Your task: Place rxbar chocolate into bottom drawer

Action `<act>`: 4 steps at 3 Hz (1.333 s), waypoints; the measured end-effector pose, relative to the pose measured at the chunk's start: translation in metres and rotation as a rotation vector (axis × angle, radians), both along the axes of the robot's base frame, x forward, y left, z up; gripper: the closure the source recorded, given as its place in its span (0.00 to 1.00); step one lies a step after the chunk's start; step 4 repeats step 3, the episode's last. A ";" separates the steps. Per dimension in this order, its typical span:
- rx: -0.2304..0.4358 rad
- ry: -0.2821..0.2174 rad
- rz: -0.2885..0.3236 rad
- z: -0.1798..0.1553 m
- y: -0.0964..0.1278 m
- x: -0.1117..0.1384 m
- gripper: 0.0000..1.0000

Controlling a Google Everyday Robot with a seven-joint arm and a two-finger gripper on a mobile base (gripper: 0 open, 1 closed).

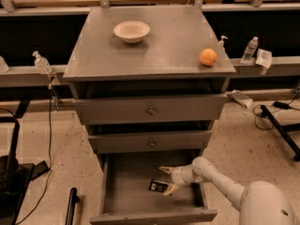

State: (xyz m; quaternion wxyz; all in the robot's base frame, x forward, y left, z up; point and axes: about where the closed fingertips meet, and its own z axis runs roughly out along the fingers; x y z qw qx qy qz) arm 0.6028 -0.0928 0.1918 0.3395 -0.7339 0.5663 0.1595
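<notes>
The bottom drawer (129, 191) is pulled open, showing a plain grey floor. The rxbar chocolate (158, 186), a small dark wrapper with white marks, lies flat on that floor right of the middle. My gripper (167, 179) reaches into the drawer from the right, just above and to the right of the bar. Its fingers are spread: the upper fingertip (164, 169) is clear of the bar and the lower fingertip (170, 190) is at the bar's right end. The bar rests on the floor, not held.
The two upper drawers (151, 110) are shut. On the cabinet top stand a white bowl (131, 31) and an orange fruit (208, 57). Bottles (251, 49) stand on rails at both sides. Black stands and cables lie on the floor at the left (11, 172).
</notes>
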 end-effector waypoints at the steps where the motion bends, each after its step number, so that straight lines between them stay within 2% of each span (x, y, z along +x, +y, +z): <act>1: 0.068 0.026 -0.030 0.006 -0.002 0.000 0.00; 2: 0.156 0.079 -0.040 0.013 -0.002 -0.001 0.00; 4: 0.156 0.079 -0.040 0.013 -0.002 -0.001 0.00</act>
